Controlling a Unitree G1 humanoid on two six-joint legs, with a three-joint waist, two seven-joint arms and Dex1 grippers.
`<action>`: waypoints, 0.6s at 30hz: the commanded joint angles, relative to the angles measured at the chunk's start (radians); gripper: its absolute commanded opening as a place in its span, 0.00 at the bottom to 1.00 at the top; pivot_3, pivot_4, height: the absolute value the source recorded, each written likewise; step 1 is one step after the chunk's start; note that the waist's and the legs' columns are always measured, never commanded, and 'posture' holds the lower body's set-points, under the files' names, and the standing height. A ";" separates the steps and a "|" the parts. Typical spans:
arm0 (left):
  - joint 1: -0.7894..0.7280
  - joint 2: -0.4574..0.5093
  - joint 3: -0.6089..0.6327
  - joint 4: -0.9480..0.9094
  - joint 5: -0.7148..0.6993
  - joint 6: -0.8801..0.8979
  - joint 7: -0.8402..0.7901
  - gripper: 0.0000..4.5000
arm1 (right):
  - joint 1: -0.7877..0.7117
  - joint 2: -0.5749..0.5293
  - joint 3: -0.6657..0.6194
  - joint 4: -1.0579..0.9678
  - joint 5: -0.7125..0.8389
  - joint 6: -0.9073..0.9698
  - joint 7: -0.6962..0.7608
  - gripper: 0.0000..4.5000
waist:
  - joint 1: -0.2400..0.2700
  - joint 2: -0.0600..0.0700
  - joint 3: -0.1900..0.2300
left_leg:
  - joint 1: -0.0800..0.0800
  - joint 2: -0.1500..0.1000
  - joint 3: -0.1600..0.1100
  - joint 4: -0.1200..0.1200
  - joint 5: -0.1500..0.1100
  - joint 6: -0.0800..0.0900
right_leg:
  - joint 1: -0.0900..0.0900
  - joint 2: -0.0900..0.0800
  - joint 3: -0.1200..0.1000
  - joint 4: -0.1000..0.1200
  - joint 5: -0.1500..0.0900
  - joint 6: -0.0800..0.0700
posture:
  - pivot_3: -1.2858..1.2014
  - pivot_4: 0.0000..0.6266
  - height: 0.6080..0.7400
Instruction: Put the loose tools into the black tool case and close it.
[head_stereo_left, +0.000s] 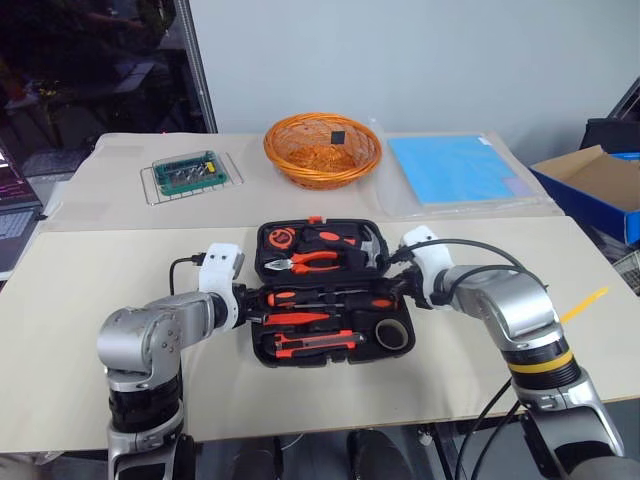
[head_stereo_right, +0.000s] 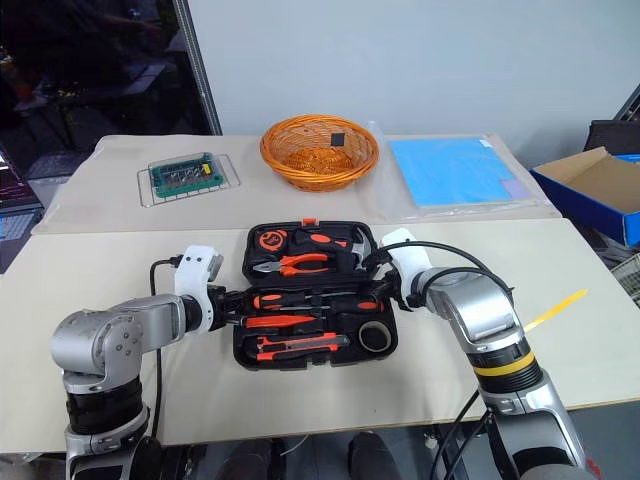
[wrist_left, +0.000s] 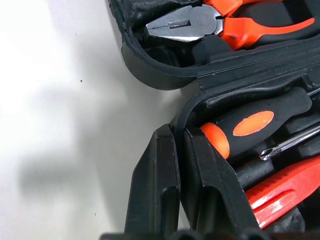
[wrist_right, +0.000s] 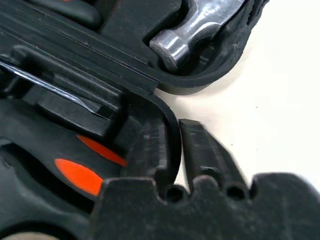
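The black tool case (head_stereo_left: 258, 349) lies open in the middle of the table. Its near half holds orange-and-black screwdrivers (head_stereo_left: 330, 298), a flat orange knife-like tool (head_stereo_left: 315, 343) and a dark tape ring (head_stereo_left: 391, 333). In the far half sit pliers (head_stereo_left: 315, 261), a hammer (head_stereo_left: 372, 245) and a tape measure (head_stereo_left: 277, 239). My left gripper (wrist_left: 180, 165) pinches the near half's left rim close to the hinge, one finger inside and one outside. At the right rim by the hinge, my right gripper (wrist_right: 177, 145) straddles the wall with a sliver of gap at its outer finger (wrist_right: 205, 150).
An orange wicker basket (head_stereo_left: 322, 150) stands behind the case. A green-topped clear box (head_stereo_left: 190, 172) on a wire rack is at the back left, and a blue sheet (head_stereo_left: 452, 168) at the back right. A blue-sided cardboard box (head_stereo_left: 595, 190) sits off the table's right.
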 joint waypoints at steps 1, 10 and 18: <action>-0.046 0.081 0.106 -0.054 -0.107 -0.067 -0.134 0.33 | 0.020 -0.096 -0.135 -0.172 0.033 0.082 0.013 0.52 | 0.013 0.001 0.001 | -0.002 0.000 0.000 0.000 0.000 0.000 | -0.001 0.000 0.000 0.000 0.000 0.000 | 0.52 0.24 1.00; -0.219 0.146 0.046 0.273 -0.089 -0.144 -0.153 0.77 | -0.182 -0.085 -0.170 0.005 0.037 0.131 -0.007 0.96 | 0.034 0.000 0.001 | -0.001 0.000 0.001 0.000 -0.001 -0.001 | 0.001 0.000 -0.001 -0.003 -0.001 0.001 | 0.52 0.24 1.00; -0.374 0.104 -0.063 0.616 0.016 -0.295 -0.084 0.77 | -0.364 0.006 -0.164 0.456 0.005 0.060 -0.034 0.96 | 0.037 0.000 0.001 | -0.004 -0.002 0.001 -0.001 0.000 0.000 | -0.001 -0.001 0.000 -0.003 0.000 0.002 | 0.52 0.24 1.00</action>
